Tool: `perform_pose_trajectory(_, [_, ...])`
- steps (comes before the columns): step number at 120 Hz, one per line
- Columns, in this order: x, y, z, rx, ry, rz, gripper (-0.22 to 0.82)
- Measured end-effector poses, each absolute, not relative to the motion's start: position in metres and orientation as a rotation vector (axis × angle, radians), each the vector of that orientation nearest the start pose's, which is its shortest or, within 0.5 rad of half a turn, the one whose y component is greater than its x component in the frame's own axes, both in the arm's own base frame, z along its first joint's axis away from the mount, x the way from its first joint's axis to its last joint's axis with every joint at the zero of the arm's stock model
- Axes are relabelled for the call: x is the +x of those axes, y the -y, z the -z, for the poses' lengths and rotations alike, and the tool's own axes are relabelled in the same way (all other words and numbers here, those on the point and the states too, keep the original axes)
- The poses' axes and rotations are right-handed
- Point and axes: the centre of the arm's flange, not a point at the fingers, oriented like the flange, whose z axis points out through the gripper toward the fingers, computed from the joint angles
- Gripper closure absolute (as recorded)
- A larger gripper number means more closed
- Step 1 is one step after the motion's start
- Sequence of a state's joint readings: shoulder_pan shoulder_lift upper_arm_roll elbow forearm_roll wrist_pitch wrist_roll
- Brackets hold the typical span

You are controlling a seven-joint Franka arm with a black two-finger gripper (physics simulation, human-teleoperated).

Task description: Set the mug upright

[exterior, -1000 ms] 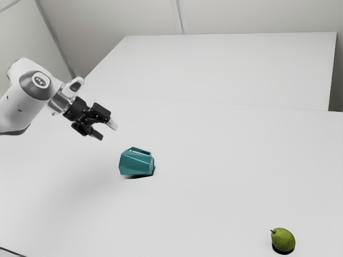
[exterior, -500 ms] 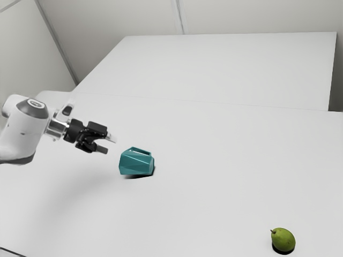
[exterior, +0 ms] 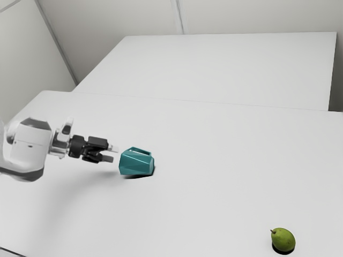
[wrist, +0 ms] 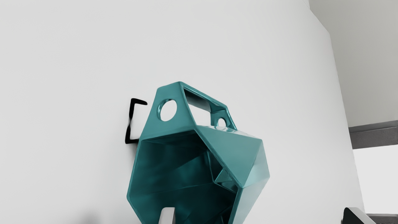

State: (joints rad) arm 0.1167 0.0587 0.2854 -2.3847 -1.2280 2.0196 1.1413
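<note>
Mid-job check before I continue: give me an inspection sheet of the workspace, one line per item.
Surface: white table, no spills seen
Job's things: teal mug on its side, mouth toward the gripper, handle uppermost; not upright
Clutter: green pear, well apart from the mug
Gripper: black gripper, open, fingers wide apart, near the mug's mouth, holding nothing
Cables: thin dark line at the exterior view's lower left corner; cannot tell if it is a cable
Surroundings: plain pale walls

The mug (exterior: 136, 164) and pear (exterior: 283, 239) lie well apart on the table (exterior: 214, 155).
</note>
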Motion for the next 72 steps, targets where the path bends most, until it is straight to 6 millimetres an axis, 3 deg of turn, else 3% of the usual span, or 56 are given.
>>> perform_pose_trajectory(20, [0.460,-0.123,-0.281,2.136,-0.041,-0.502,0.02])
perform_pose_trajectory(72, [0.463,-0.110,-0.273,2.114,0.097,-0.569,0.02])
